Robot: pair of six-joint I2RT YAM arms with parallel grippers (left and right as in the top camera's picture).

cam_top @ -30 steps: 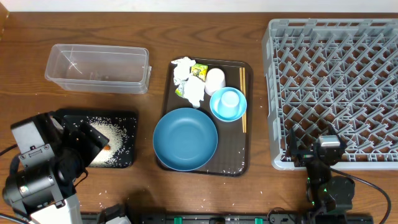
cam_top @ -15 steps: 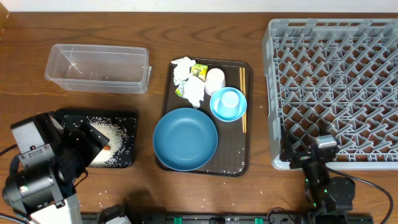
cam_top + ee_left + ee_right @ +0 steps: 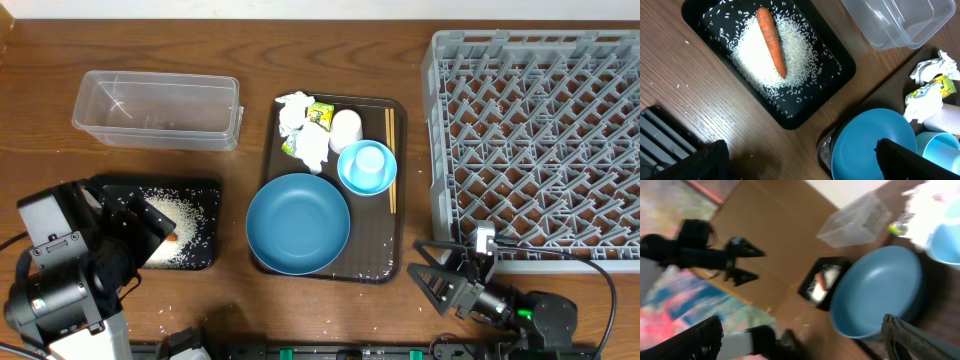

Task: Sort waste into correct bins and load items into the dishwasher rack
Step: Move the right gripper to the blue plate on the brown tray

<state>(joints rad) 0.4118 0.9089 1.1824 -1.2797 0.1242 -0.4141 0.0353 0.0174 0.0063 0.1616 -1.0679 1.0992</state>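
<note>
I see a smooth, tapered orange carrot (image 3: 772,41) lying on a loose bed of white rice grains (image 3: 752,55) in the shallow black tray (image 3: 842,75), a glossy rectangle at the near left. The green-yellow wrapper (image 3: 320,114) bears print too small to read. The left gripper (image 3: 800,162) and right gripper (image 3: 428,285) both stand wide apart, holding nothing.

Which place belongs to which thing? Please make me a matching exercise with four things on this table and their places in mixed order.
Things:
1. carrot
2. small light-blue cup
3. chopsticks
4. blue plate

Places:
A. inside the light-blue bowl
B. on the rice in the black tray
C. along the right edge of the serving tray
D. at the serving tray's front

Pairs: 1-B, 2-A, 3-C, 4-D
</note>
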